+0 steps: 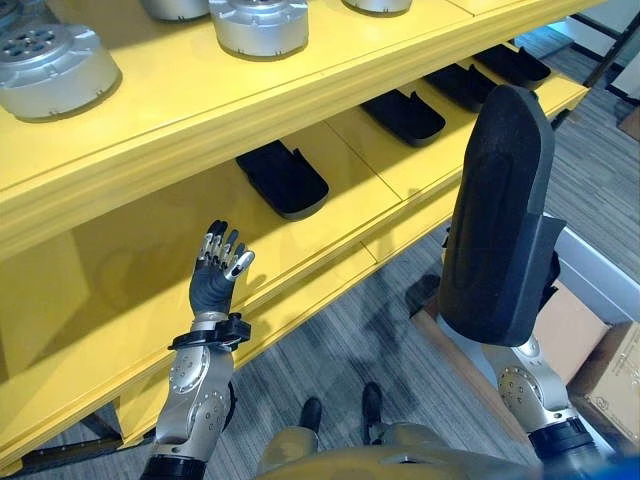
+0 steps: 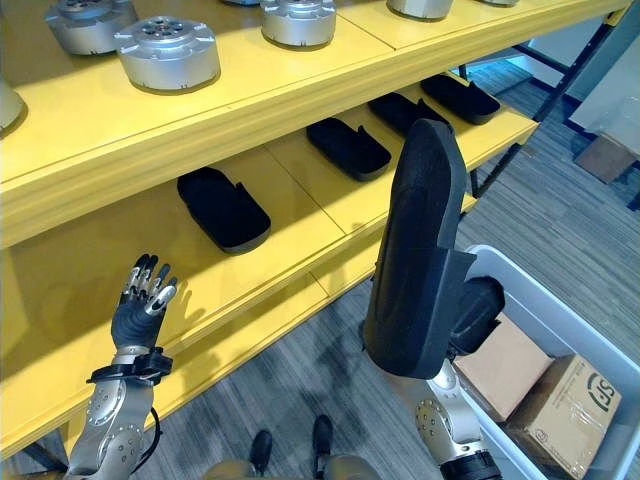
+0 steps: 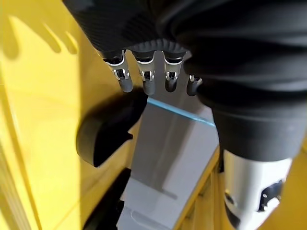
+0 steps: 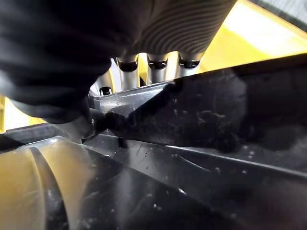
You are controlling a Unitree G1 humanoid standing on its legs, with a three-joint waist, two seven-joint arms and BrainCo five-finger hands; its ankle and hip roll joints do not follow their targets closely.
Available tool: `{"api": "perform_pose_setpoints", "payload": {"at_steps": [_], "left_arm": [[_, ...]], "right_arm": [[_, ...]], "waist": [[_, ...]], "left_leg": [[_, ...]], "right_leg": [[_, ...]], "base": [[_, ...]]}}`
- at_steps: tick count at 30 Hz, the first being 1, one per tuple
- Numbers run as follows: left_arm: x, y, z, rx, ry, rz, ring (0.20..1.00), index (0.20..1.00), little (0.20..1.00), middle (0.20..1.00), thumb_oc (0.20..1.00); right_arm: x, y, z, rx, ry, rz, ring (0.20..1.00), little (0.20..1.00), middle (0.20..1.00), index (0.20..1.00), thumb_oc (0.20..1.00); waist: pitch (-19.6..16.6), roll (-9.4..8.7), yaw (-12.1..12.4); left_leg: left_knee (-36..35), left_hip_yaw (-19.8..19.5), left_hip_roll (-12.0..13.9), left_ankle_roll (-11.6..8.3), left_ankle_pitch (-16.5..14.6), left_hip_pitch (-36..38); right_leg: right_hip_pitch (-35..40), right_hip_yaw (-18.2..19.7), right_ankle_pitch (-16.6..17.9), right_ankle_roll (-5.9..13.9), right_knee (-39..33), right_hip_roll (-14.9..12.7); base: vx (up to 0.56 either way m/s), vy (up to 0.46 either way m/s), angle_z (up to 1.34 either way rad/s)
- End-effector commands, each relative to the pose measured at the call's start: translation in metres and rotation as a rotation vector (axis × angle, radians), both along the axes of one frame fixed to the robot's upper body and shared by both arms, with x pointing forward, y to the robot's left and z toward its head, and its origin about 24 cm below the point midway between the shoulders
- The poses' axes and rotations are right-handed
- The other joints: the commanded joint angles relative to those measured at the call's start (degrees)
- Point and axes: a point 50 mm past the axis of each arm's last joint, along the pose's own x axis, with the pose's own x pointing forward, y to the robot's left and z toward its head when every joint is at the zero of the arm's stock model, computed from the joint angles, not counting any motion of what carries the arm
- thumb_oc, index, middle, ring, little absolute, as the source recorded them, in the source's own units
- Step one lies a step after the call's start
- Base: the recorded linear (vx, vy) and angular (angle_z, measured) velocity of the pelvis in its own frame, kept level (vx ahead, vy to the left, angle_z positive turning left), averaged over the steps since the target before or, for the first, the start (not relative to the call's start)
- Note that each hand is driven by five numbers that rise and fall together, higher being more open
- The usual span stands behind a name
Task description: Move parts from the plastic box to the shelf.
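Right hand [image 2: 478, 312] is clamped on a long black moulded plastic part [image 2: 418, 250], rounded at its ends; in the right wrist view the silver fingers [image 4: 154, 72] wrap over the part's edge, so the grip looks firm. The part stands nearly upright at about 3 o'clock in the head views, lifted above the grey plastic box [image 2: 560, 310], probably to clear the box wall before it swings to the shelf. Two brown cardboard cartons [image 2: 560, 400] lie in that box.

Toward 12 o'clock the lower board of the yellow painted shelf [image 1: 380, 150] carries a row of matching black parts [image 1: 283, 178] laid flat, side by side, running off toward 2 o'clock. That row suggests the held part belongs flat beside them, likely on the bare stretch at about 9 o'clock from the nearest one. The upper board bears round silver metal housings [image 1: 258, 25].

Left hand [image 1: 214, 278] is raised at 8 o'clock with fingers straight and relaxed, holding nothing, just before the lower board's front edge, seemingly kept clear of the placing path.
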Motion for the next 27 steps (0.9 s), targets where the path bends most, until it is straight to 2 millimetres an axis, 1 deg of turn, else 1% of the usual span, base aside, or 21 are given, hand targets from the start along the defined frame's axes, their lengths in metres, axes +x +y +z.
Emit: {"api": "perform_pose_setpoints", "payload": {"at_steps": [1, 2, 3, 4, 5, 6, 7, 8, 9, 11, 14, 16, 17, 18, 19, 20, 22, 24, 25, 26, 27], "left_arm": [[0.009, -0.002, 0.027, 0.015, -0.140, -0.069, 1.000, 1.000, 1.000, 1.000, 1.000], [0.010, -0.005, 0.029, 0.009, -0.154, -0.090, 1.000, 1.000, 1.000, 1.000, 1.000], [0.009, -0.007, 0.030, 0.011, -0.157, -0.096, 1.000, 1.000, 1.000, 1.000, 1.000], [0.012, -0.008, 0.032, -0.001, -0.161, -0.096, 1.000, 1.000, 1.000, 1.000, 1.000], [0.017, -0.010, 0.037, -0.010, -0.182, -0.092, 1.000, 1.000, 1.000, 1.000, 1.000], [0.018, -0.011, 0.037, -0.010, -0.184, -0.099, 1.000, 1.000, 1.000, 1.000, 1.000], [0.017, -0.009, 0.035, -0.010, -0.180, -0.093, 1.000, 1.000, 1.000, 1.000, 1.000], [0.016, -0.007, 0.037, -0.004, -0.184, -0.090, 1.000, 1.000, 1.000, 1.000, 1.000], [0.018, -0.006, 0.037, 0.008, -0.188, -0.091, 1.000, 1.000, 1.000, 1.000, 1.000], [0.017, -0.004, 0.035, 0.008, -0.179, -0.091, 1.000, 1.000, 1.000, 1.000, 1.000], [0.016, -0.002, 0.037, 0.020, -0.178, -0.085, 1.000, 1.000, 1.000, 1.000, 1.000], [0.015, -0.001, 0.038, 0.043, -0.178, -0.092, 1.000, 1.000, 1.000, 1.000, 1.000], [0.015, -0.001, 0.038, 0.043, -0.178, -0.092, 1.000, 1.000, 1.000, 1.000, 1.000], [0.017, 0.000, 0.039, 0.054, -0.176, -0.088, 1.000, 1.000, 1.000, 1.000, 1.000], [0.017, 0.000, 0.039, 0.054, -0.177, -0.088, 1.000, 1.000, 1.000, 1.000, 1.000], [0.017, 0.001, 0.039, 0.056, -0.174, -0.084, 1.000, 1.000, 1.000, 1.000, 1.000], [0.016, 0.002, 0.039, 0.062, -0.170, -0.080, 1.000, 1.000, 1.000, 1.000, 1.000], [0.015, 0.005, 0.040, 0.079, -0.167, -0.067, 1.000, 1.000, 1.000, 1.000, 1.000], [0.015, 0.005, 0.040, 0.079, -0.167, -0.067, 1.000, 1.000, 1.000, 1.000, 1.000], [0.015, 0.009, 0.042, 0.091, -0.167, -0.052, 1.000, 1.000, 1.000, 1.000, 1.000], [0.015, 0.009, 0.042, 0.091, -0.167, -0.051, 1.000, 1.000, 1.000, 1.000, 1.000]], "right_arm": [[0.006, -0.008, 0.036, -0.003, -0.184, 0.003, 0.200, 0.200, 0.200, 0.200, 0.200], [0.007, -0.006, 0.035, 0.006, -0.179, 0.001, 0.200, 0.200, 0.200, 0.200, 0.200], [0.007, -0.005, 0.033, 0.008, -0.170, -0.002, 0.200, 0.200, 0.200, 0.200, 0.200], [0.007, -0.005, 0.031, 0.020, -0.162, -0.014, 0.200, 0.200, 0.200, 0.200, 0.200], [0.008, -0.003, 0.031, 0.024, -0.160, -0.021, 0.200, 0.200, 0.200, 0.200, 0.200], [0.008, -0.001, 0.031, 0.026, -0.160, -0.011, 0.200, 0.200, 0.200, 0.200, 0.200], [0.008, 0.003, 0.025, 0.018, -0.135, 0.002, 0.200, 0.200, 0.200, 0.200, 0.200], [0.008, 0.003, 0.025, 0.019, -0.134, -0.004, 0.200, 0.200, 0.200, 0.200, 0.200], [0.008, 0.002, 0.023, 0.032, -0.128, -0.012, 0.200, 0.200, 0.200, 0.200, 0.200], [0.005, 0.005, 0.019, 0.033, -0.112, 0.000, 0.200, 0.200, 0.200, 0.200, 0.200], [0.002, 0.009, 0.012, 0.023, -0.079, 0.028, 0.200, 0.200, 0.200, 0.200, 0.200], [0.002, 0.013, 0.007, 0.013, -0.056, 0.053, 0.200, 0.200, 0.200, 0.200, 0.200], [0.002, 0.013, 0.007, 0.014, -0.056, 0.053, 0.200, 0.200, 0.200, 0.200, 0.200], [0.003, 0.019, 0.005, 0.013, -0.045, 0.081, 0.200, 0.200, 0.200, 0.200, 0.200], [0.003, 0.019, 0.005, 0.014, -0.045, 0.081, 0.200, 0.200, 0.200, 0.200, 0.200], [0.005, 0.027, 0.004, 0.013, -0.034, 0.119, 0.200, 0.200, 0.200, 0.200, 0.200], [0.006, 0.031, 0.004, 0.007, -0.035, 0.136, 0.200, 0.200, 0.200, 0.200, 0.200], [0.011, 0.043, 0.010, -0.008, -0.055, 0.193, 0.200, 0.200, 0.200, 0.200, 0.200], [0.011, 0.043, 0.010, -0.008, -0.055, 0.193, 0.200, 0.200, 0.200, 0.200, 0.200], [0.013, 0.048, 0.015, -0.033, -0.079, 0.222, 0.200, 0.200, 0.200, 0.200, 0.200], [0.013, 0.048, 0.015, -0.033, -0.080, 0.222, 0.200, 0.200, 0.200, 0.200, 0.200]], "waist": [[0.0, -2.74, -2.1], [-0.2, -2.93, -2.5], [-0.3, -2.77, -2.7], [-0.8, -1.91, -3.2], [-0.6, -0.21, -3.8], [-0.4, 1.17, -3.9], [-0.5, 2.57, -3.5], [-0.2, 2.77, -3.3], [0.3, 2.67, -2.9], [0.6, 2.36, -2.7], [0.9, 1.41, -2.0], [0.9, 0.26, -1.1], [0.9, 0.22, -1.1], [0.8, -0.43, -0.4], [0.7, -0.47, -0.5], [0.5, -1.17, 0.4], [0.5, -1.53, 0.7], [0.4, -2.57, 2.1], [0.4, -2.58, 2.1], [0.5, -3.33, 3.2], [0.5, -3.35, 3.2]], "left_leg": [[9.6, 11.6, 1.8, 0.32, -1.7, -5.9], [9.0, 14.3, 6.5, -0.07, -1.0, -4.6], [7.8, 15.1, 8.8, -0.52, 0.1, -3.6], [4.8, 17.1, 13.7, -1.98, 4.3, -2.8], [-0.7, 18.4, 17.7, -4.05, 9.7, -2.8], [-2.6, 18.6, 18.0, -4.17, 9.1, -2.0], [-3.2, 17.8, 17.4, -4.36, 8.5, -1.7], [-2.9, 18.4, 16.8, -4.31, 8.2, -1.5], [-1.9, 19.6, 15.8, -4.24, 7.5, -1.9], [-0.8, 19.9, 14.8, -4.05, 6.4, -2.0], [2.4, 19.2, 12.5, -3.19, 3.7, -3.4], [4.3, 18.3, 10.8, -2.57, 2.0, -4.8], [4.4, 18.3, 10.7, -2.54, 2.0, -4.9], [4.9, 17.9, 10.0, -2.33, 1.6, -5.7], [5.0, 17.8, 9.9, -2.31, 1.6, -5.8], [5.0, 17.5, 9.3, -1.91, 1.2, -6.1], [4.9, 17.4, 8.9, -1.70, 1.1, -6.3], [4.8, 16.9, 8.3, -1.41, 1.2, -7.1], [4.8, 16.8, 8.3, -1.41, 1.2, -7.1], [4.6, 16.3, 8.0, -1.26, 1.3, -7.7], [4.7, 16.2, 7.9, -1.26, 1.3, -7.7]], "right_leg": [[-2.7, -0.3, -4.9, 3.84, 7.6, -5.7], [-3.1, -1.1, -5.0, 3.95, 8.1, -6.4], [-3.0, -1.5, -5.4, 3.96, 8.4, -6.5], [-3.3, -3.1, -6.4, 4.24, 9.8, -7.0], [-3.9, -4.9, -7.5, 4.65, 11.4, -7.7], [-4.8, -5.5, -7.6, 5.18, 12.7, -8.2], [-4.9, -4.9, -6.9, 5.60, 12.9, -8.7], [-4.4, -5.0, -6.7, 5.85, 12.7, -9.6], [-2.9, -5.8, -6.2, 6.36, 12.0, -11.3], [-1.4, -6.5, -5.4, 7.00, 10.7, -12.7], [0.3, -7.3, -4.5, 8.02, 9.3, -14.9], [1.0, -7.8, -3.8, 8.75, 8.5, -16.3], [1.0, -7.9, -3.8, 8.77, 8.4, -16.3], [1.4, -8.4, -3.3, 9.14, 7.8, -17.0], [1.4, -8.5, -3.3, 9.17, 7.7, -17.0], [1.8, -9.1, -2.9, 9.51, 7.1, -17.5], [1.9, -9.4, -2.7, 9.66, 7.0, -17.7], [1.8, -10.3, -2.5, 10.03, 6.6, -18.0], [1.8, -10.3, -2.5, 10.03, 6.6, -18.0], [2.0, -11.1, -2.4, 10.21, 6.5, -18.2], [2.0, -11.2, -2.4, 10.22, 6.5, -18.3]], "base": [[-0.21, -0.047, 1.96], [-0.13, 0.011, 2.15], [-0.02, 0.070, 1.86], [-0.02, 0.174, 0.78], [-0.03, 0.261, 0.91], [0.00, 0.361, 1.11], [0.04, 0.324, 1.01], [0.10, 0.381, 0.26], [0.11, 0.304, -0.32], [0.10, 0.239, -0.34], [0.07, 0.175, 0.36], [0.05, 0.157, 0.24], [0.04, 0.145, 0.22], [0.02, 0.075, 0.25], [0.04, 0.136, 0.26], [0.03, 0.082, 0.16], [0.03, 0.064, 0.26], [0.01, 0.040, 0.23], [0.02, 0.014, 0.10], [0.02, 0.003, 0.11], [0.03, 0.003, 0.14]]}}
